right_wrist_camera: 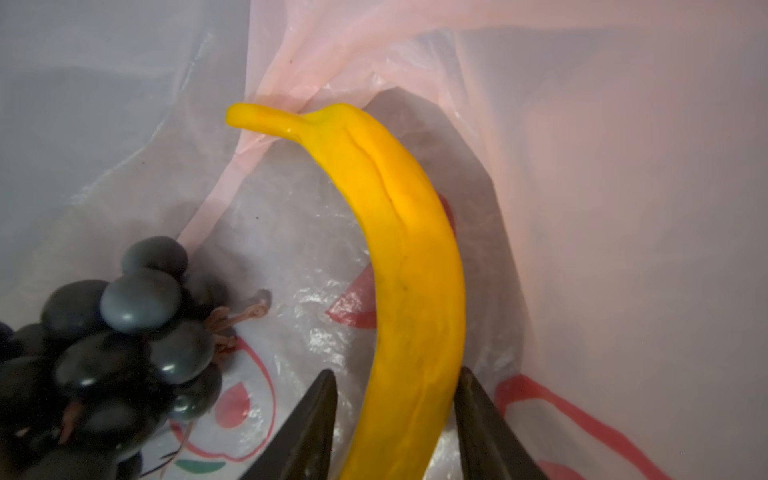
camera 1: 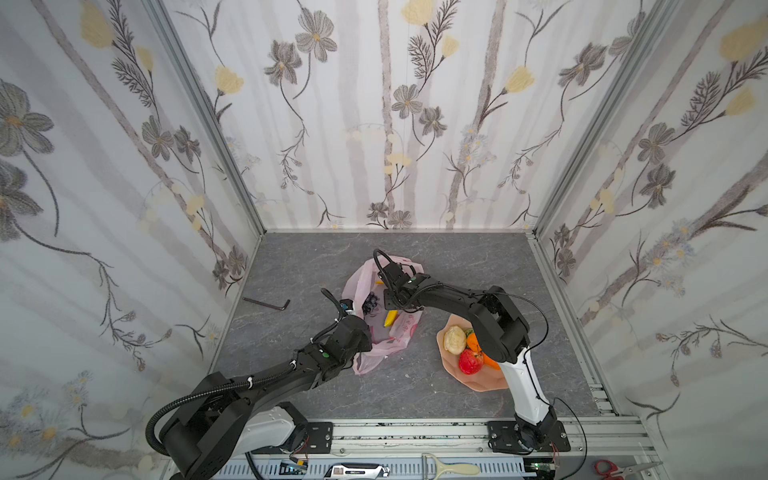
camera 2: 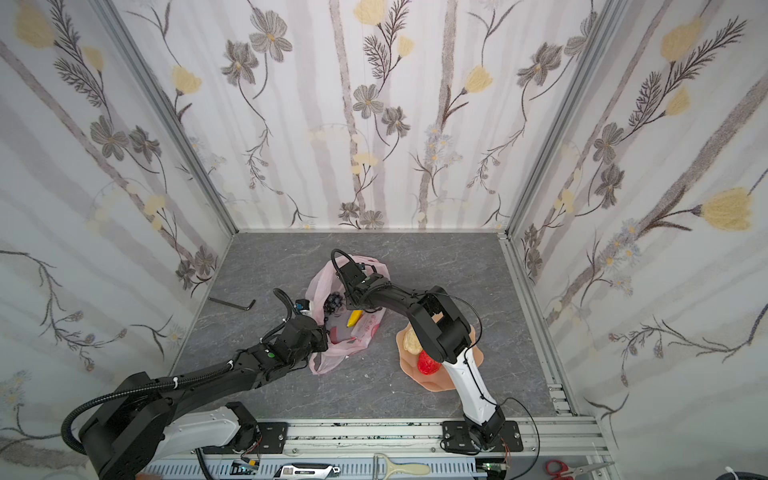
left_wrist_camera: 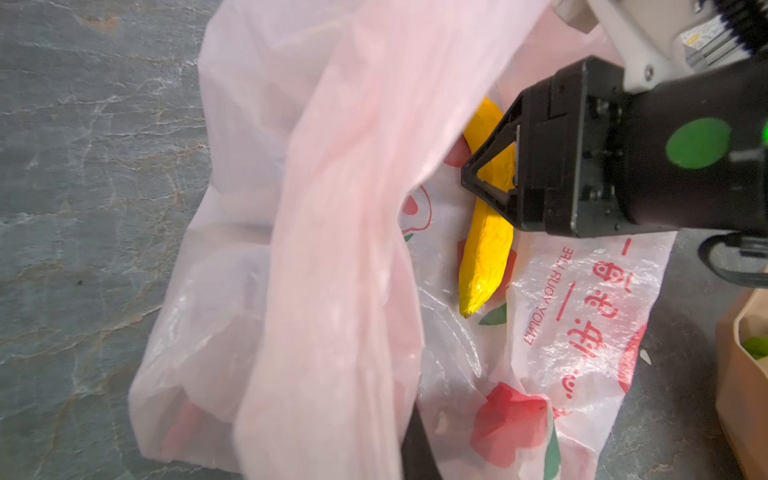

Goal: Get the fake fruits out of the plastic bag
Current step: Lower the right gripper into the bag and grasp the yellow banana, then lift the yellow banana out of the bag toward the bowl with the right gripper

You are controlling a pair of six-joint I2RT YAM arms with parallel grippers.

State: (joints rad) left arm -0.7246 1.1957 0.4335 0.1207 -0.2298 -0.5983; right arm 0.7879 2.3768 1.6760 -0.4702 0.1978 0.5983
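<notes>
The pink plastic bag lies mid-table with its mouth held up. My left gripper is shut on the bag's rim; film drapes over its dark finger. Inside lie a yellow banana and a dark grape bunch. My right gripper reaches into the bag, open, its fingers astride the banana; one touches it, the other stands slightly off. A beige lumpy fruit, a red apple and an orange sit outside the bag.
Those fruits rest in a peach wavy-edged dish under the right arm. An Allen key lies at the left. A peeler and scissors lie on the front rail. Papered walls close three sides.
</notes>
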